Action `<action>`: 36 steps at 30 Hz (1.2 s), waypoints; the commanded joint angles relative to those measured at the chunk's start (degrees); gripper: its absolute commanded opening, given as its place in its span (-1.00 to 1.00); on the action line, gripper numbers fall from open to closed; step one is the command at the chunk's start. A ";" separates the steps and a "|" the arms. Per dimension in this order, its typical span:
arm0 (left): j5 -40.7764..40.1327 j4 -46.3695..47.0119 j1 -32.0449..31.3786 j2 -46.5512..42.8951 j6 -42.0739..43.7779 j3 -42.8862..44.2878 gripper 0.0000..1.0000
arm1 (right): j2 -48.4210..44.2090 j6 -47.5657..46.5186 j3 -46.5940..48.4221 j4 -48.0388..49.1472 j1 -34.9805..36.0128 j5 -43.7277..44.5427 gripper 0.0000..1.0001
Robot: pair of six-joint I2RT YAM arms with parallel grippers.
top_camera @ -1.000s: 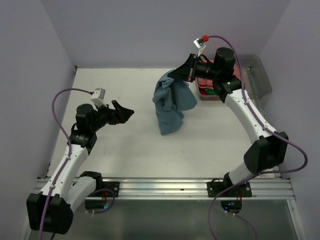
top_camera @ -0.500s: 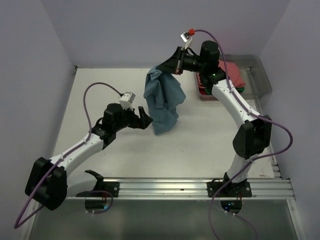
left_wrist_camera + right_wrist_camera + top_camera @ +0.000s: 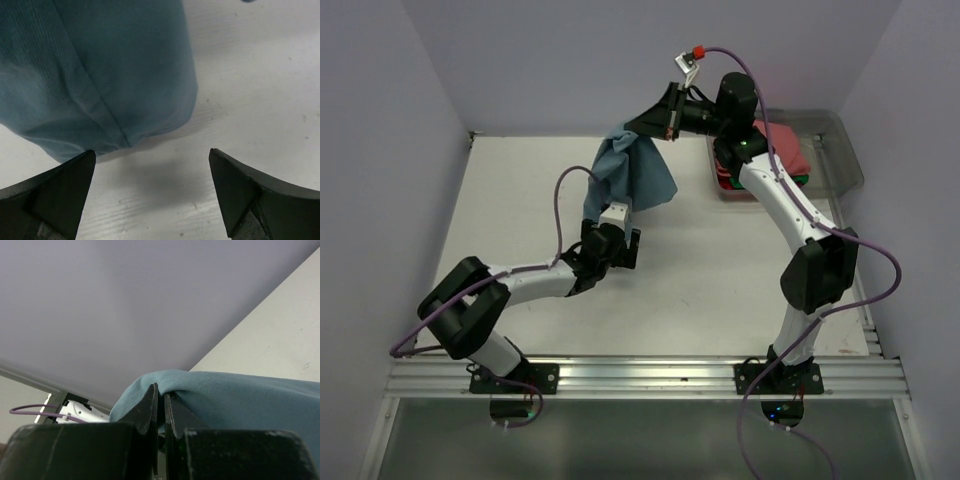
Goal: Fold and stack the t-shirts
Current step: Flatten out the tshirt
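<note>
Slate-blue t-shirt [image 3: 640, 175] in clamped right claw [image 3: 161, 396]; left claw [image 3: 152, 167] agape, empty, near its hem

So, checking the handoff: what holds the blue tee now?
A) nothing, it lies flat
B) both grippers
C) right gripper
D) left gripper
C: the right gripper is shut on the blue tee, which hangs from it; the left gripper is open near the hem.
</note>
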 commanded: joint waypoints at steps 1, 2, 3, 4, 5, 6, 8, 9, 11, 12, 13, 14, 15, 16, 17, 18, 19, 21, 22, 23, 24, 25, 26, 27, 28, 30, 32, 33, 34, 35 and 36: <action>-13.00 5.25 -1.05 3.91 1.13 3.61 1.00 | -0.49 1.68 4.30 3.72 0.55 -2.62 -1.00; -15.45 5.34 -1.31 4.80 0.96 4.05 1.00 | -0.49 1.77 4.47 3.72 0.63 -2.88 -1.00; -16.60 5.51 -1.31 5.50 0.69 4.75 1.00 | -0.49 1.86 4.82 3.72 0.72 -3.23 -1.00; -18.96 5.69 -1.40 6.90 0.60 5.02 1.00 | -0.57 2.12 4.91 3.81 0.90 -3.67 -1.00; -19.94 6.04 -1.58 7.44 0.52 5.28 1.00 | -0.75 2.12 4.91 3.89 1.07 -3.93 -1.00; -20.82 6.30 -1.58 8.05 0.43 5.89 1.00 | -0.93 2.04 4.83 3.81 1.25 -4.02 -1.00; -23.02 7.27 -1.58 9.63 0.78 6.42 1.00 | -1.45 1.68 4.74 3.54 1.43 -4.29 -1.00; -23.64 7.71 -1.58 10.25 1.13 7.12 1.00 | -1.63 1.68 4.56 3.54 1.60 -4.46 -1.00; -24.87 8.93 -1.58 11.92 2.09 7.65 1.00 | -1.98 1.25 4.47 3.37 1.78 -5.34 -1.00; -25.14 9.20 -1.58 12.18 2.18 8.09 1.00 | -2.16 1.07 4.47 3.11 1.95 -5.52 -1.00; -25.75 9.64 -1.58 12.71 2.27 8.18 1.00 | -2.51 0.37 4.39 2.23 2.13 -5.61 -1.00; -26.10 10.60 -1.58 12.71 2.71 8.18 0.96 | -2.68 -0.16 4.39 1.70 2.22 -5.61 -1.00; -26.37 11.05 -1.66 12.71 2.89 8.18 0.89 | -2.86 -0.60 4.21 1.26 2.30 -5.78 -1.00; -26.72 11.31 -1.58 12.63 3.06 8.18 0.78 | -2.95 -1.47 4.04 0.39 2.39 -5.87 -1.00; -26.63 11.84 -1.58 12.28 3.59 8.18 0.46 | -3.30 -2.00 3.86 0.03 2.39 -6.04 -1.00; -26.72 12.28 -1.66 12.01 3.85 7.66 0.27 | -3.56 -2.36 3.42 -0.15 2.39 -6.22 -1.00; -26.89 12.72 -1.67 10.97 4.20 7.31 0.06 | -3.74 -2.88 3.16 -0.58 2.39 -6.22 -1.00; -27.42 13.16 -1.67 9.65 4.73 6.34 -0.59 | -4.18 -3.59 2.46 -1.11 2.39 -6.22 -1.00; -28.21 11.77 -1.84 8.25 4.91 6.25 -0.78 | -4.27 -4.55 2.28 -2.16 2.31 -6.31 -1.00; -28.74 10.71 -1.93 7.27 4.73 6.34 -1.00 | -4.53 -5.34 2.10 -2.87 2.31 -6.31 -1.00; -29.26 9.48 -2.19 5.09 4.65 6.25 -1.00 | -4.70 -7.35 2.01 -3.83 2.39 -5.96 -1.00; -29.53 6.51 -2.45 3.85 4.65 6.34 -1.00 | -4.88 -8.85 2.01 -6.97 2.31 -4.31 -1.00; -29.79 4.13 -2.98 2.18 3.69 6.68 -1.00 | -5.32 -10.78 2.45 -9.61 2.39 -2.90 -1.00; -30.32 1.15 -3.42 0.43 2.72 7.21 -1.00 | -5.58 -13.06 2.89 -12.60 2.31 -0.97 -1.00; -30.76 -2.45 -3.95 -3.68 1.49 7.91 -1.00 | -5.76 -18.30 3.41 -19.68 2.22 5.32 -1.00; -31.03 -13.78 -5.88 -10.53 -1.93 10.36 -1.00 | -5.67 -24.21 5.25 -26.40 2.30 13.86 -1.00; -30.42 -22.32 -7.72 -15.04 -4.05 12.48 -1.00 | -5.50 -26.26 6.05 -33.26 2.22 25.99 -1.00; -30.06 -24.61 -8.08 -19.15 -4.75 13.18 -1.00 | -5.41 -26.79 6.23 -34.76 2.22 29.86 -1.00; -29.71 -29.68 -8.52 -21.02 -5.80 14.06 -1.00 | -5.24 -26.97 6.06 -36.86 2.04 32.95 -1.00; -29.53 -31.99 -8.61 -22.60 -7.47 15.64 -1.00 | -5.06 -26.71 6.06 -37.76 1.87 39.15 -1.00; -29.45 -34.02 -8.70 -25.23 -8.09 16.61 -1.00 | -4.71 -26.27 5.97 -38.81 1.69 41.74 -1.00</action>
